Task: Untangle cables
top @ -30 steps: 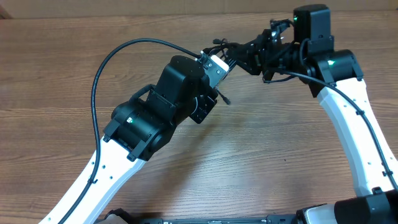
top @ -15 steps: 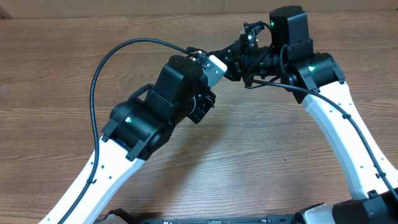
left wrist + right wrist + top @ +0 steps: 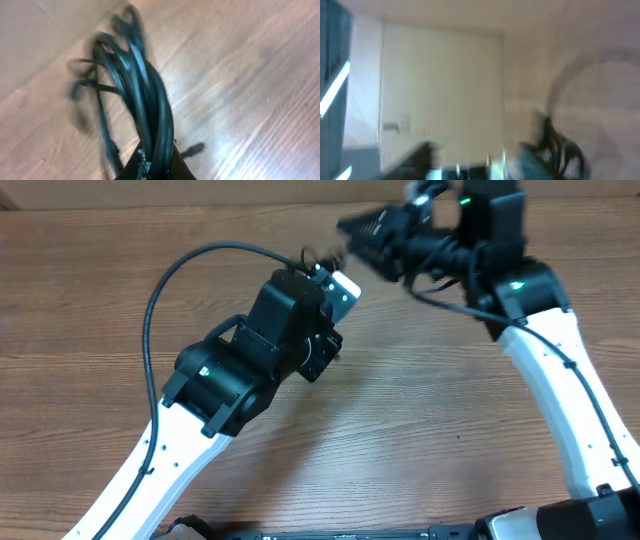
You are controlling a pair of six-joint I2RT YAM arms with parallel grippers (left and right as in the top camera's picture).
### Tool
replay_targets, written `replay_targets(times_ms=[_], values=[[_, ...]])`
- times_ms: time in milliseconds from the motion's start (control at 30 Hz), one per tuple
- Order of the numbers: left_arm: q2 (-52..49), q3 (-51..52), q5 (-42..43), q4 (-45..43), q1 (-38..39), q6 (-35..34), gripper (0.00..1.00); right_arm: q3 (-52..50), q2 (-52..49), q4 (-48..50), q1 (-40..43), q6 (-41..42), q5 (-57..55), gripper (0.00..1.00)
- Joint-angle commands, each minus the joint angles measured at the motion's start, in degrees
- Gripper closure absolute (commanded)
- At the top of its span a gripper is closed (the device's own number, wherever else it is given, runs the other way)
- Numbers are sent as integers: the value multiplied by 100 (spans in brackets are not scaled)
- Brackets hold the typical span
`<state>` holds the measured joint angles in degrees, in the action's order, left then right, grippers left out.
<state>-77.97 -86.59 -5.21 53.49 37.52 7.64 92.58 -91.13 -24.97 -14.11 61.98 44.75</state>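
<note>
We judge this to be the pulling-apart step. Our left gripper (image 3: 152, 167) is clamped tight on the cables (image 3: 142, 95). They rise from between its fingers as one bundle of several black strands, held up off the table (image 3: 250, 70). Toward the top the strands splay into loose loops, and one plug (image 3: 194, 148) hangs just beside the jaws.

From overhead the left gripper sits near the middle of the view, with only a wisp of cable showing at its tip. Our right gripper (image 3: 365, 227) is just beyond it, raised and badly blurred. We cannot tell how far its jaws are open, but they hold no strand. The dark tangle low in the right wrist view may be cable, but the blur leaves that open.

As we see it, the next move calls for the right gripper to take one loose loop or plug end once the left has let the cables go. It should then draw that strand away from the bundle. A gentle pull matters here, since a hard one could cinch the crossings tighter.
</note>
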Motion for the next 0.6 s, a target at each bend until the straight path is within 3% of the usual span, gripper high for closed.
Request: replay_targets(times_ms=[0, 167, 300, 467, 567], values=[[-48, 63, 162, -15, 33, 4, 96, 146, 177, -48, 103, -299, -275, 33], [-48, 61, 162, 20, 33, -57, 96, 146, 177, -455, 184, -1257, -509, 30], [-44, 61, -155, 48, 33, -35, 95, 146, 177, -1683, 186, -1867, -535, 25], [-44, 61, -514, -136, 33, -35, 92, 146, 177, -3112, 186, -1851, -1047, 25], [-44, 61, 31, -236, 46, 94, 90, 146, 177, -3303, 157, -1556, -1150, 25]])
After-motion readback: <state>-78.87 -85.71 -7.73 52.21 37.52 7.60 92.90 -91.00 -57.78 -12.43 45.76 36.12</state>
